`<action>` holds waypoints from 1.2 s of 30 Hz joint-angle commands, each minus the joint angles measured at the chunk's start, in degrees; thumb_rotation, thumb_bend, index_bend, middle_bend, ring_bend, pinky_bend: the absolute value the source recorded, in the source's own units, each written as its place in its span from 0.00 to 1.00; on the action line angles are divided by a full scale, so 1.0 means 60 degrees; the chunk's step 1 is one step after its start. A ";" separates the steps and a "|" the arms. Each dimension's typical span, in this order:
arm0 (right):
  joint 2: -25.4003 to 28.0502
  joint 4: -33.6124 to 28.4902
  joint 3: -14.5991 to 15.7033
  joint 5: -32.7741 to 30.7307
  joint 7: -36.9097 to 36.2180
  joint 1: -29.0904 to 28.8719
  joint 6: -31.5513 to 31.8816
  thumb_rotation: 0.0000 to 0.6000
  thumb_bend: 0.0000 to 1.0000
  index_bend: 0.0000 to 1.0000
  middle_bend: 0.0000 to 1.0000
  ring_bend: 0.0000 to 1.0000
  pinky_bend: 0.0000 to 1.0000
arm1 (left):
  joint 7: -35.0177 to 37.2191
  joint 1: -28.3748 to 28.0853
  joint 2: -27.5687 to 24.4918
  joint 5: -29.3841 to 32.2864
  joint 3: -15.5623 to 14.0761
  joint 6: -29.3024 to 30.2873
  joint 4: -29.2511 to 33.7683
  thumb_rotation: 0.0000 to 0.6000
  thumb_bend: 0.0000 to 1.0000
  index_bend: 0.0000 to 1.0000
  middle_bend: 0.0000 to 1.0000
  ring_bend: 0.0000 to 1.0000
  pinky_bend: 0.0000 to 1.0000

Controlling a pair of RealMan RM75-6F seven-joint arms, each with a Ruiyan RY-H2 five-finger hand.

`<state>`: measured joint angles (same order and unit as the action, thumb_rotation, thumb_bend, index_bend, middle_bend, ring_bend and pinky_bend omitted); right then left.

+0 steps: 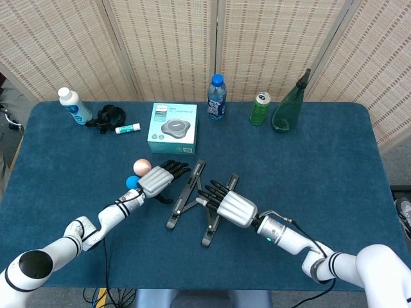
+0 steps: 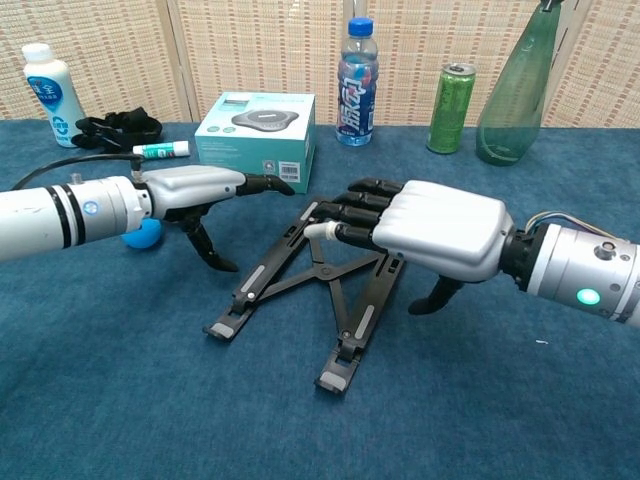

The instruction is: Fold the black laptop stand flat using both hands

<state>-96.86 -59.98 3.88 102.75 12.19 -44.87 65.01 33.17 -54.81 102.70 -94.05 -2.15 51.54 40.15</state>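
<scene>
Black laptop stand (image 2: 315, 290) lies opened in an X at mid-table on blue cloth (image 1: 321, 167), reed screens (image 1: 167, 38) behind. Left hand (image 2: 195, 188) hovers just beside its left rail, fingers extended, holding nothing. Right hand (image 2: 425, 228) hovers over its right rail, fingers apart, empty.
</scene>
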 commanded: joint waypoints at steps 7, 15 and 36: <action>-0.0564 0.0956 0.0001 0.0329 0.0002 -0.0004 0.0506 1.00 0.00 0.00 0.00 0.00 0.00 | 0.0163 -0.0023 0.0101 0.0087 -0.0006 -0.0035 -0.0013 1.00 0.15 0.00 0.00 0.00 0.02; -0.1107 0.1885 0.0010 0.0464 -0.0074 0.0027 0.0868 1.00 0.00 0.00 0.00 0.00 0.00 | 0.0359 0.0011 0.0178 0.0190 -0.0011 -0.0097 -0.0061 1.00 0.15 0.00 0.00 0.00 0.02; -0.1920 0.3296 0.0132 0.0563 -0.0242 -0.0023 0.1206 1.00 0.00 0.00 0.00 0.00 0.00 | 0.0671 0.0003 0.0293 0.0258 -0.0045 -0.0164 -0.0108 1.00 0.15 0.00 0.00 0.00 0.02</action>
<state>-108.19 -40.45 4.69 106.17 10.73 -44.94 72.18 37.20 -54.79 104.47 -92.50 -2.42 50.55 39.50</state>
